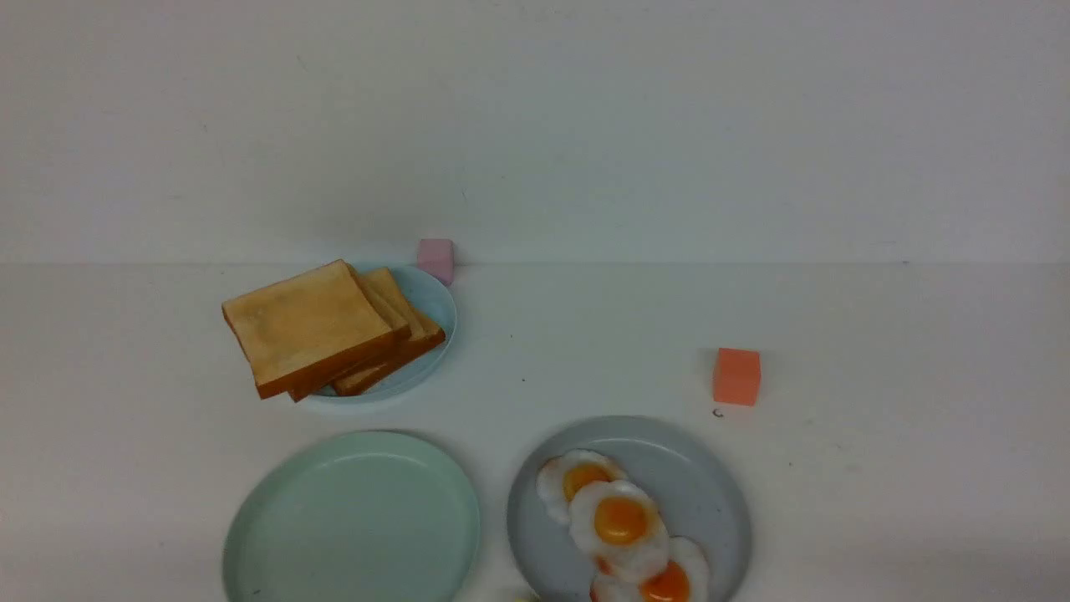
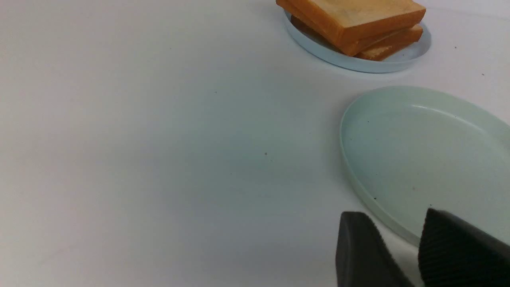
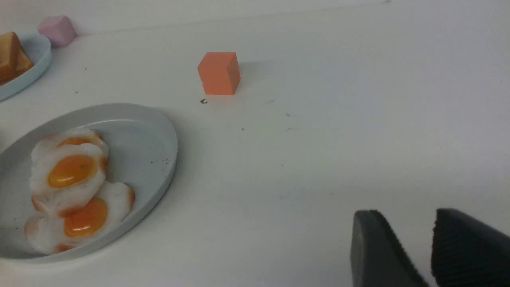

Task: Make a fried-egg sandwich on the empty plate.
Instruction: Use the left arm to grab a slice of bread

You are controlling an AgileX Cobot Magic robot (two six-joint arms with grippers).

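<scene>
The empty plate [image 1: 351, 518], pale mint green, lies at the front left of the table with nothing on it; it also shows in the left wrist view [image 2: 430, 159]. No fried-egg sandwich is in view. A stack of toast slices [image 1: 322, 330] rests on a small light blue plate [image 1: 436, 311] behind it. Three fried eggs [image 1: 620, 520] overlap on a grey plate [image 1: 702, 477] at the front right. My left gripper [image 2: 392, 215] is open and holds nothing, at the mint plate's near rim. Open too and holding nothing, my right gripper [image 3: 404, 213] is over bare table, to the right of the grey plate [image 3: 159, 143]. Neither arm shows in the front view.
An orange cube [image 1: 736, 376] stands on the table behind and to the right of the grey plate. A pink cube [image 1: 435, 259] sits against the back wall behind the toast plate. The table top is white.
</scene>
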